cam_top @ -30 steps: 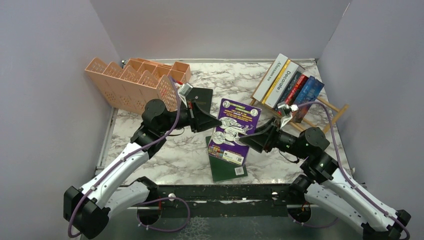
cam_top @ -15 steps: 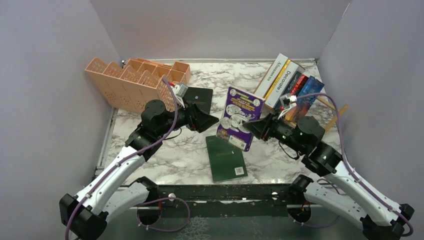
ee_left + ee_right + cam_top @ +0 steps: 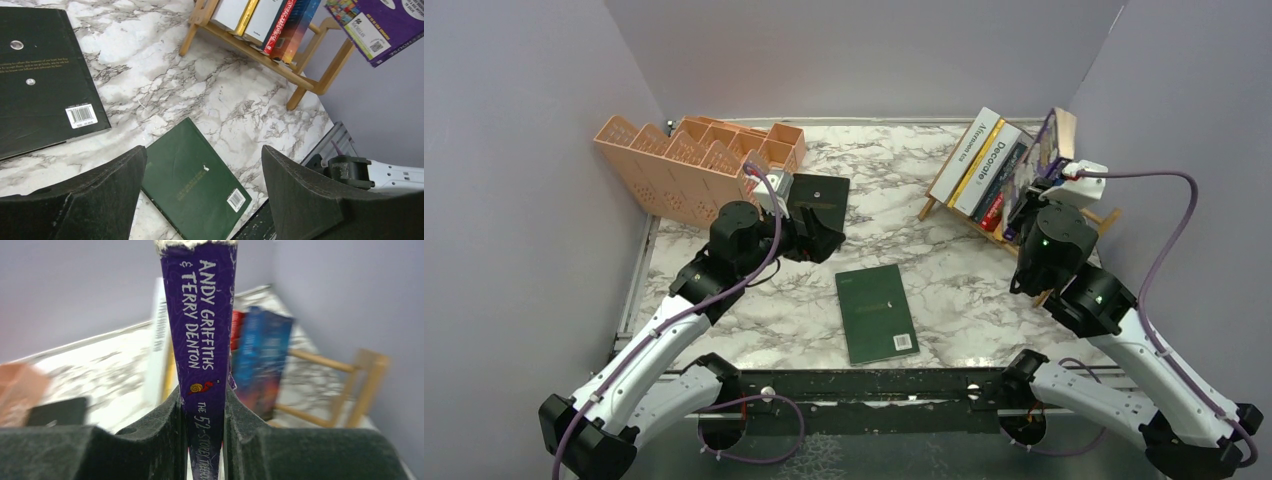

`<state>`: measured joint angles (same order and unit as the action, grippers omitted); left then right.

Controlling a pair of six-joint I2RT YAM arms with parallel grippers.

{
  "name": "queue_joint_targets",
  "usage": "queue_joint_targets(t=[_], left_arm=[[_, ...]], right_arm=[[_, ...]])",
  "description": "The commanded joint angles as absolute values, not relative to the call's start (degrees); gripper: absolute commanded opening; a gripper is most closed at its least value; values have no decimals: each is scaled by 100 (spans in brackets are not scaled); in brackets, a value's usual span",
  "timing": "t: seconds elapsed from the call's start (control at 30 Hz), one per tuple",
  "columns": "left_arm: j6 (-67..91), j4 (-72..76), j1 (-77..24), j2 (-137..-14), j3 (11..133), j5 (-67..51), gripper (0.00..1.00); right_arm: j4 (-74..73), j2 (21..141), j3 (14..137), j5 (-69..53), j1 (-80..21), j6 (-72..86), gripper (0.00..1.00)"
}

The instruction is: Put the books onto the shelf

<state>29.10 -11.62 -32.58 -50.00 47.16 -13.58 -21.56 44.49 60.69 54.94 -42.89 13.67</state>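
My right gripper [image 3: 202, 405] is shut on the purple book [image 3: 200, 315], spine up between the fingers [image 3: 160, 435]. In the top view the purple book [image 3: 1052, 138] hangs upright above the right end of the wooden shelf [image 3: 1106, 215], beside the books [image 3: 984, 165] that lean in it. A dark green book [image 3: 876, 312] lies flat mid-table and a black book [image 3: 816, 198] lies flat behind it. My left gripper [image 3: 824, 238] is open with nothing in it, over the near edge of the black book. In its wrist view the left gripper [image 3: 203, 152] frames the green book [image 3: 195, 185].
A peach lattice organizer [image 3: 694, 165] stands at the back left, close behind my left arm. Purple walls close in both sides; the right wall is near the shelf [image 3: 300, 80]. A black rail [image 3: 874, 385] runs along the front edge.
The left gripper opened, let go of the purple book and drew back. The right gripper closed on it and carried it up and right, from mid-table to above the shelf.
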Motion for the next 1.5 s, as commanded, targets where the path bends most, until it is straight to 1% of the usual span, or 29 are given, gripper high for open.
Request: queue_joint_targets(t=[0.0, 0.17, 0.27, 0.4, 0.47, 0.57, 0.63, 0.73, 0.8, 0.97, 1.07, 1.17, 1.33, 1.47], left_arm=[[2821, -1146, -3217, -4958, 4634, -1148, 84], [2839, -1160, -3212, -5045, 4622, -1211, 84], [2837, -1138, -3217, -5099, 4585, -1230, 84], [2797, -1207, -3215, -5091, 4552, -1283, 84], [2735, -1278, -3217, -5036, 4523, -1256, 84], [2654, -1362, -3217, -4889, 4437, -1300, 84], [2609, -1421, -3217, -4790, 4394, -1366, 84], [2539, -1486, -3217, -4614, 4287, -1450, 84], [2470, -1514, -3217, -4515, 4196, -1468, 84], [2435, -1543, -3216, -4412, 4033, -1465, 85], [2568, -1420, -3217, -4428, 3903, -1705, 84], [2680, -1246, -3217, -4407, 3777, -1982, 84], [2772, -1135, -3217, -4347, 3684, -2121, 85], [2817, -1103, -3217, -4294, 3614, -2144, 84]], right_arm=[[-1679, 4447, 6182, 7734, -4290, 599, 2], [-1513, 4582, 6054, 7966, -4289, 494, 2], [-1766, 4773, 5991, 8046, -4281, 845, 2], [-1683, 5072, 5886, 7966, -4227, 1027, 2], [-1601, 5264, 5901, 7737, -3987, 1041, 2], [-1651, 5591, 6036, 6940, -3316, 1238, 2], [-1981, 5853, 6169, 6589, -2971, 1594, 2], [-2890, 6290, 6495, 6343, -2605, 2519, 2], [-3105, 6473, 6542, 6034, -2379, 2751, 2], [-2804, 6707, 6079, 5045, -1803, 2900, 2], [-2560, 6786, 5862, 4391, -1406, 2998, 2], [-2409, 6906, 5808, 4321, -1274, 3006, 2], [-2308, 7139, 5802, 4241, -988, 2973, 2], [-1723, 7132, 5478, 4001, -804, 2648, 2]])
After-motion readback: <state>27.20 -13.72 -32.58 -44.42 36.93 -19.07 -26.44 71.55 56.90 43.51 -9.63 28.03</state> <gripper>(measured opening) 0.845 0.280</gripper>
